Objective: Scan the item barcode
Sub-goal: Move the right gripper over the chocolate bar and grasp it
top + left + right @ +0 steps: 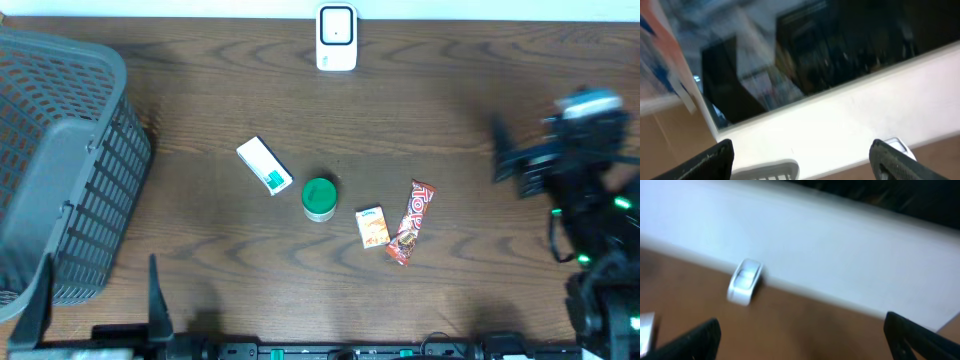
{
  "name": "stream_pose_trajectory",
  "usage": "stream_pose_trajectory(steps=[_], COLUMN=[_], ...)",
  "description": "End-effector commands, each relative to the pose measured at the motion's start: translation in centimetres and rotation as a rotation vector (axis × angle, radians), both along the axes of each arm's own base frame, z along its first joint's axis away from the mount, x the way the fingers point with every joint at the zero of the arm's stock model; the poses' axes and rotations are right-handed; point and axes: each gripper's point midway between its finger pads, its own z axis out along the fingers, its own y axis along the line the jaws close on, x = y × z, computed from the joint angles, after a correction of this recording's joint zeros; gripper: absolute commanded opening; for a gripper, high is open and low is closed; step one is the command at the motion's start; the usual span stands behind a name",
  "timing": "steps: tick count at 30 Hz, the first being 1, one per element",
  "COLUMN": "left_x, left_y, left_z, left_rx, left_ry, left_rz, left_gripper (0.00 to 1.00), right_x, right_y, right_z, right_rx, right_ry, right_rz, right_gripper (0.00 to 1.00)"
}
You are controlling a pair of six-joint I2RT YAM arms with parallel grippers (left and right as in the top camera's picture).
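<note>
Scanning has not begun - neither gripper holds anything. The left gripper (pixel 802 159) has its jaws apart, and the right gripper (pixel 802 332) stands wide open, facing the barcode scanner (pixel 336 38). Four items lie in front of the scanner, well apart from it: a white-and-green box (pixel 264 165), green round tub (pixel 319 198), small orange box (pixel 373 226) and red snack bar (pixel 411 222). Picking one up and presenting its barcode is all left. The grey basket (pixel 115 170), far left of the scanner, shows nothing inside.

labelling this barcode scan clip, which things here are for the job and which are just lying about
For the job: white scanner; scannable items: white-and-green box, green tub, orange packet, red snack bar.
Lying about, probably: grey basket.
</note>
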Motion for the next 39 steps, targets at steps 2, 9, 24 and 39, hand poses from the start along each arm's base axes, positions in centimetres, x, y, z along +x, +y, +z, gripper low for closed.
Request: stream_pose_trajectory(steps=[2, 9, 24, 39], left_x=[0.6, 0.9, 0.9, -0.4], left_y=[0.1, 0.1, 0.1, 0.1], left_z=[-3.3, -7.3, -7.5, -15.1], left_rx=[0.006, -0.001, -0.002, -0.016], left_ry=[0.130, 0.295, 0.305, 0.620], left_rz=[0.009, 0.008, 0.008, 0.006], left_gripper=[0.86, 0.86, 0.86, 0.86], right_x=[-1.4, -2.4, 1.0, -1.2], right_y=[3.5, 4.5, 8.3, 7.9], right_z=[-7.8, -17.5, -1.6, -18.8], right_rx=[-0.194, -0.280, 0.354, 0.038], right_ry=[0.171, 0.352, 0.017, 0.643], right_rz=[0.160, 0.217, 0.214, -0.004], right_gripper=[0.99, 0.99, 0.99, 0.99])
